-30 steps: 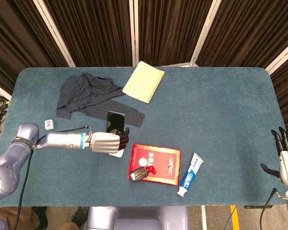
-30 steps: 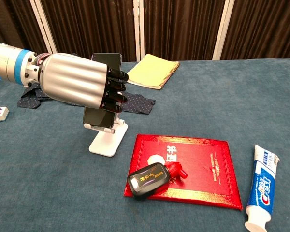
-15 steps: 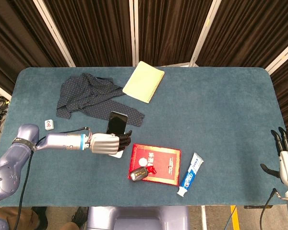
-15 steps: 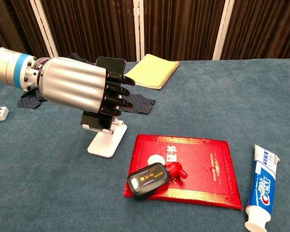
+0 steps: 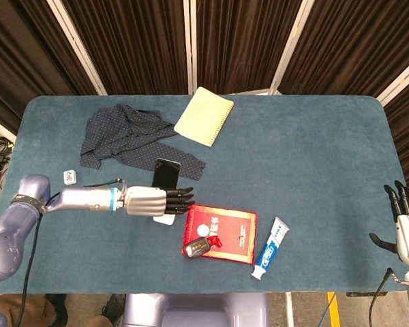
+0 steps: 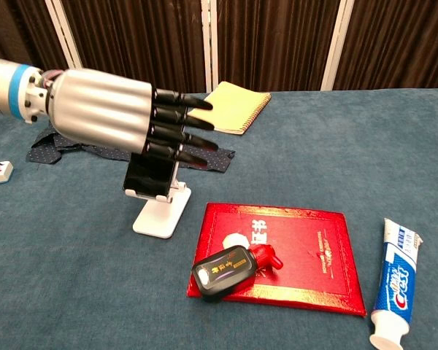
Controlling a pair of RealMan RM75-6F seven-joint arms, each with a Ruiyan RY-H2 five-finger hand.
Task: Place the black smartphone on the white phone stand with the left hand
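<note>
While my left hand (image 6: pixel 106 117) hovers with fingers stretched out flat, holding nothing, the black smartphone (image 6: pixel 150 175) leans on the white phone stand (image 6: pixel 158 212) just beneath and behind them.

The red booklet (image 6: pixel 281 251) with the small black bottle lies just right of the white phone stand (image 6: pixel 159 215). The dark cloth (image 5: pixel 133 139) lies behind the stand. The table (image 5: pixel 313 157) to its left front is bare.
</note>
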